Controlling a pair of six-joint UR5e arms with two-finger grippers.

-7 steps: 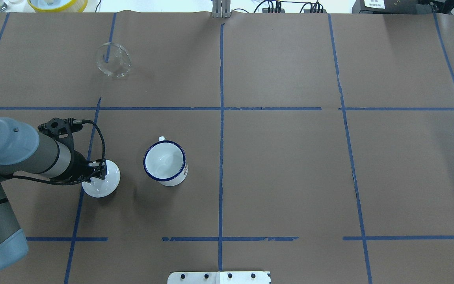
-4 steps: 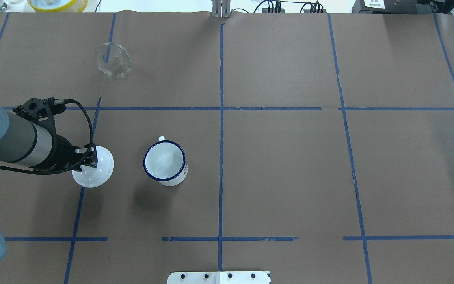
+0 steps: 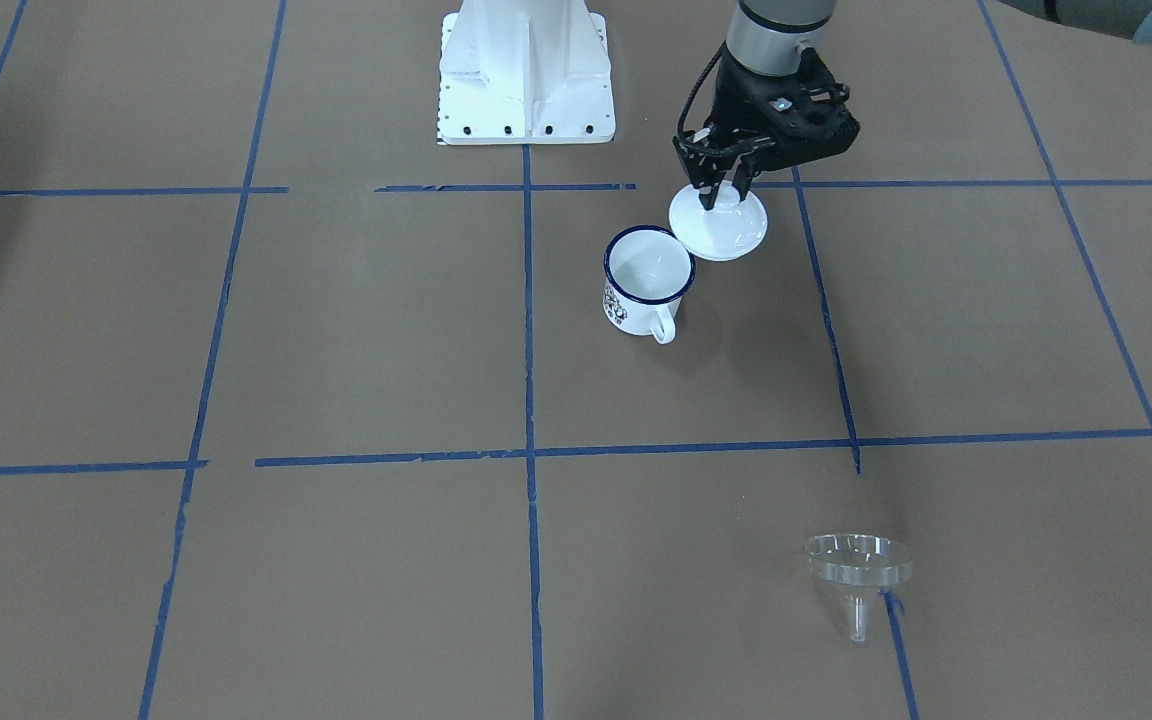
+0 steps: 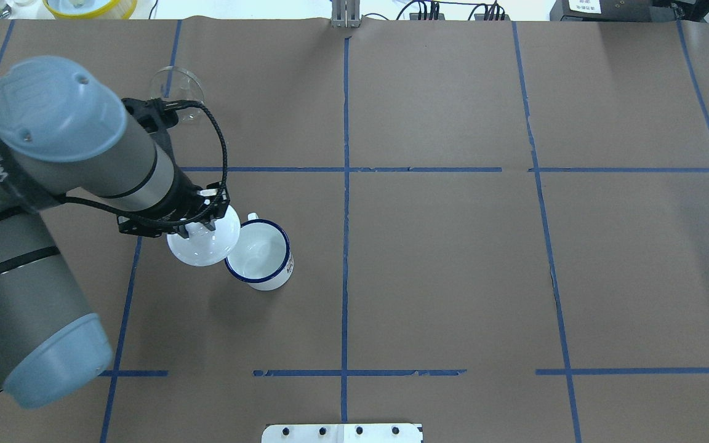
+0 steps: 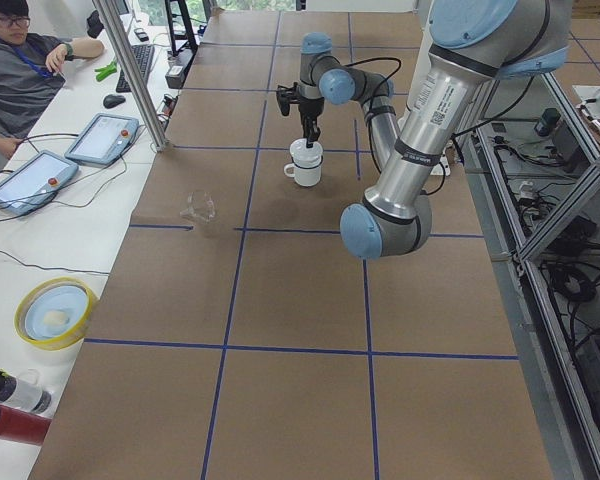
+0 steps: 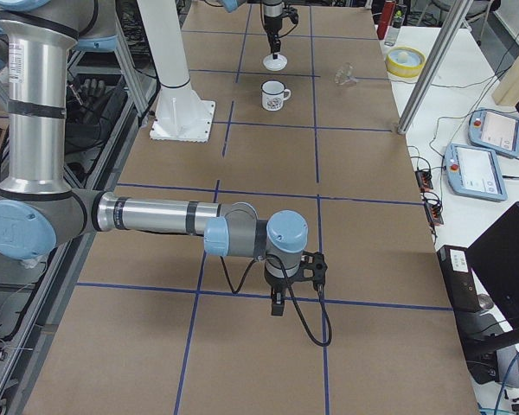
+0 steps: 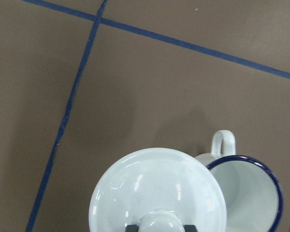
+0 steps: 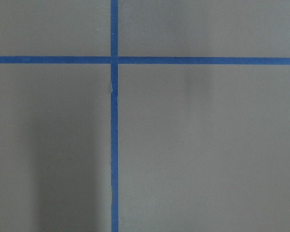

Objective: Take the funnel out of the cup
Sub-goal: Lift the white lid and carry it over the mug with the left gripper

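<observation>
Already the clear funnel rests on the brown surface, well apart from the empty enamel mug, so removal looks done. The left gripper pinches the knob of a white lid near the mug's rim. The next move likely calls for centring it. The right gripper is empty, but whether it is open or closed cannot be judged.
</observation>
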